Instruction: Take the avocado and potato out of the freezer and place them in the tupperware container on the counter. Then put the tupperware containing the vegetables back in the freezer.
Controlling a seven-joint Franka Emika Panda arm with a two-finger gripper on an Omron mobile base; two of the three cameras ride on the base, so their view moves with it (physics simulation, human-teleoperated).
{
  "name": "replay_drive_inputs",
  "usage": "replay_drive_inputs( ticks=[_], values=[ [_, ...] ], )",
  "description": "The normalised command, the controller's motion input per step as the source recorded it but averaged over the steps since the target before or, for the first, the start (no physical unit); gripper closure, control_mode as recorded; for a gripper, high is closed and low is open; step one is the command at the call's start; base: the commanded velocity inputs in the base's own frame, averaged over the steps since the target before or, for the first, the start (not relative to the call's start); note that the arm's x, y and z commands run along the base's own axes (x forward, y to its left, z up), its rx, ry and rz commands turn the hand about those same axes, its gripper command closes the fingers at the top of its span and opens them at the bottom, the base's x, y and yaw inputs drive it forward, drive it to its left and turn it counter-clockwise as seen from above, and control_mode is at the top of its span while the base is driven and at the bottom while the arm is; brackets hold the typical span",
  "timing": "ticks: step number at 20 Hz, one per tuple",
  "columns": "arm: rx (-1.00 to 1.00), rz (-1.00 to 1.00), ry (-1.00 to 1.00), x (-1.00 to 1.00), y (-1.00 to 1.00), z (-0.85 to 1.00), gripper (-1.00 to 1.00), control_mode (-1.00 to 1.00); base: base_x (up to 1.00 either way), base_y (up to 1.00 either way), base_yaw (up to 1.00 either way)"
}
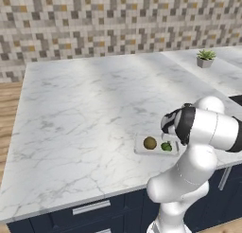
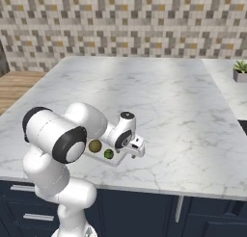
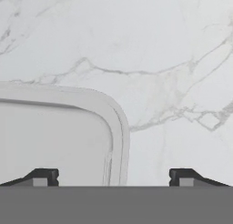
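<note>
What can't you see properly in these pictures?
- Tray: in the left base view the arm covers its right end.
- Avocado: too small to show detail in either base view.
- Fingers: hand view shows just the tips.
- Plant: cut off by the right base view's edge.

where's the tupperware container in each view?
Left base view: tupperware container at the counter's near edge, lower right of centre, partly behind the arm.
Right base view: container lower left of centre, behind the arm.
Hand view: its rounded corner at lower left.
Shared landmark: the potato inside it, in both base views.
</note>
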Motion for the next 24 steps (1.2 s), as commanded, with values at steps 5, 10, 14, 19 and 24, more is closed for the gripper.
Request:
replay_drive_inputs(
  ticks=[5, 10, 14, 19, 24],
  values=[
    [0.00, 0.00, 0.00, -0.08, 0.00, -0.16, 1.00, -1.00, 0.00, 0.00, 0.00],
    [0.00, 0.00, -0.01, -0.13, 0.07, 0.00, 1.00, -1.00, 0.00, 0.00, 0.00],
    [0.00, 0.00, -0.01, -0.13, 0.08, 0.08, 1.00, -1.00, 0.00, 0.00, 0.00],
    [0.06, 0.00, 0.00, -0.17, 0.01, 0.55, 1.00, -1.00, 0.00, 0.00, 0.00],
    [0.14, 0.00, 0.00, -0.03, 0.00, 0.80, 1.00, -1.00, 0.00, 0.00, 0.00]
  ],
)
